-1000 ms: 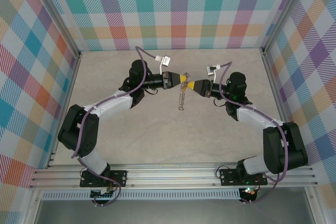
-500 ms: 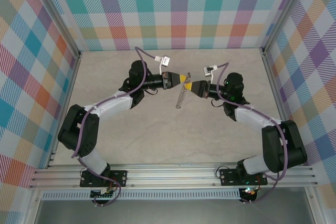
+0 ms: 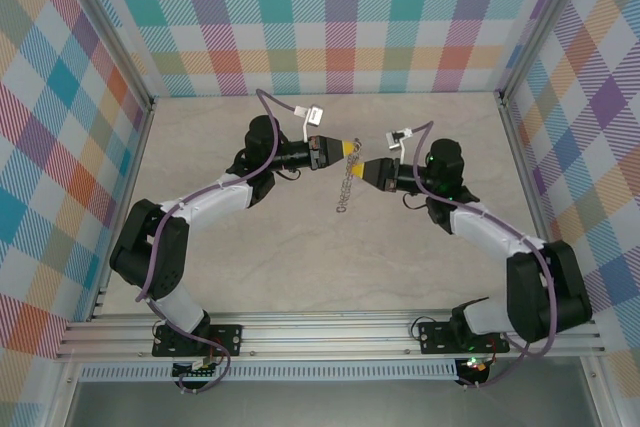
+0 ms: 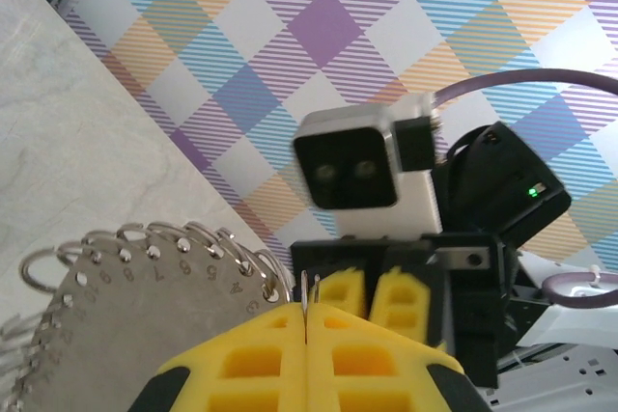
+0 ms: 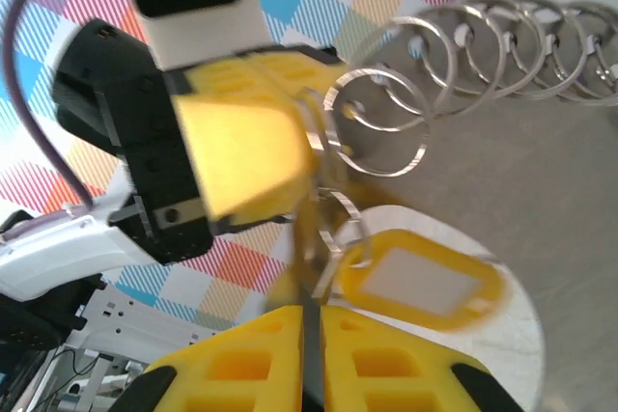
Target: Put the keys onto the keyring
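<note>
My left gripper (image 3: 352, 148) is shut on a thin wire loop (image 4: 307, 287) of the keyring (image 3: 346, 187), a string of silvery rings hanging from its yellow fingertips. In the left wrist view these rings run through numbered holes along a grey metal plate (image 4: 135, 306). My right gripper (image 3: 366, 169) meets it tip to tip, slightly nearer. Its fingers (image 5: 261, 354) are closed to a slit on a thin metal strip leading up to the key (image 5: 420, 277), whose yellow head has a pale window. The key hangs just under the keyring's end ring (image 5: 377, 127).
The bare beige tabletop (image 3: 300, 247) lies below both grippers, which are raised above it. Plaid walls (image 3: 340, 17) close the back and both sides. A metal rail (image 3: 330, 332) runs along the near edge by the arm bases.
The right gripper has shifted left and toward the near edge, from level with the left fingertips to just below them. The hanging rings have swung to a slant. The left arm has stayed still.
</note>
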Controlling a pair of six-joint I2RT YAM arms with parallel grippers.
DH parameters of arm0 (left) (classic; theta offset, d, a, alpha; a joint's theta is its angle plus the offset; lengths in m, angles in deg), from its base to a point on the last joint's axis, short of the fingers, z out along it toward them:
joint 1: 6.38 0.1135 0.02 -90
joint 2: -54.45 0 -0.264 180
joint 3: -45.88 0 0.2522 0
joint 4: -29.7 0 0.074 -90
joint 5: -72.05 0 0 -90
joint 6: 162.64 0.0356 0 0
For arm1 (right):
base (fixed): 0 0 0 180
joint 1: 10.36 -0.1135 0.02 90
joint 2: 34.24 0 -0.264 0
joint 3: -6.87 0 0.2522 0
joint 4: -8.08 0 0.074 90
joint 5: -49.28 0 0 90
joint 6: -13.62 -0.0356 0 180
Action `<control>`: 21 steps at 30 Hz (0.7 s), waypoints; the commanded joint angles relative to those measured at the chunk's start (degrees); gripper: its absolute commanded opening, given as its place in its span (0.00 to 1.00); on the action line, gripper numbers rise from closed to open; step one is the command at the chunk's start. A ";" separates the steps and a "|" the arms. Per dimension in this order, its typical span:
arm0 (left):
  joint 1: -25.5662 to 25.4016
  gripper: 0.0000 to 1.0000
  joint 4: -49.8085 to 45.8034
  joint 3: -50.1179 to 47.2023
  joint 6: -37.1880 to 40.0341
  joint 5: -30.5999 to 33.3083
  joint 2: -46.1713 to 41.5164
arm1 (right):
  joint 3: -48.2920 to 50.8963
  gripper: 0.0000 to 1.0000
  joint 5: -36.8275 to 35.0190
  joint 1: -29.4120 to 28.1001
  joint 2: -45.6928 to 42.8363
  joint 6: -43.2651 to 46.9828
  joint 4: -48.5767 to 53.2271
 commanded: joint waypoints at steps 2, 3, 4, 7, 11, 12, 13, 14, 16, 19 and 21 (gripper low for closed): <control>0.03 0.00 3.32 -0.95 -0.75 0.72 -3.08 | 0.98 0.18 -4.76 2.17 -5.36 1.26 2.51; 0.03 0.00 3.37 -1.04 -1.05 1.05 -3.05 | 0.99 0.22 -6.66 2.27 -5.95 0.62 1.93; 0.03 0.00 3.51 -1.12 -1.28 1.25 -3.06 | 1.13 0.26 -8.28 2.32 -6.30 -0.01 1.02; 0.09 0.00 4.36 -1.14 -2.51 2.02 -2.73 | 1.31 0.33 -11.93 2.29 -5.84 -2.72 -3.40; 0.11 0.00 5.88 -1.30 -4.32 3.16 -2.31 | 0.46 0.35 -12.95 2.27 -2.13 -6.96 -11.37; 0.11 0.00 6.27 -1.31 -4.91 3.50 -2.12 | 0.14 0.35 -12.57 2.19 -0.75 -8.17 -13.38; 0.11 0.00 6.60 -1.31 -5.32 3.74 -1.97 | -0.05 0.34 -12.25 2.24 0.64 -9.61 -15.74; 0.13 0.00 6.94 -1.28 -5.63 3.95 -1.90 | -0.23 0.34 -12.11 2.13 1.82 -10.69 -17.68; 0.14 0.00 7.86 -1.39 -6.42 4.30 -1.69 | -0.49 0.34 -12.12 1.89 3.99 -12.43 -20.99; 0.18 0.00 8.33 -1.39 -6.81 4.66 -1.43 | -1.56 0.33 -12.26 0.85 6.65 -13.51 -23.81; 0.20 0.00 8.60 -1.48 -7.03 4.94 -1.27 | -2.18 0.32 -12.44 0.20 7.72 -13.66 -24.51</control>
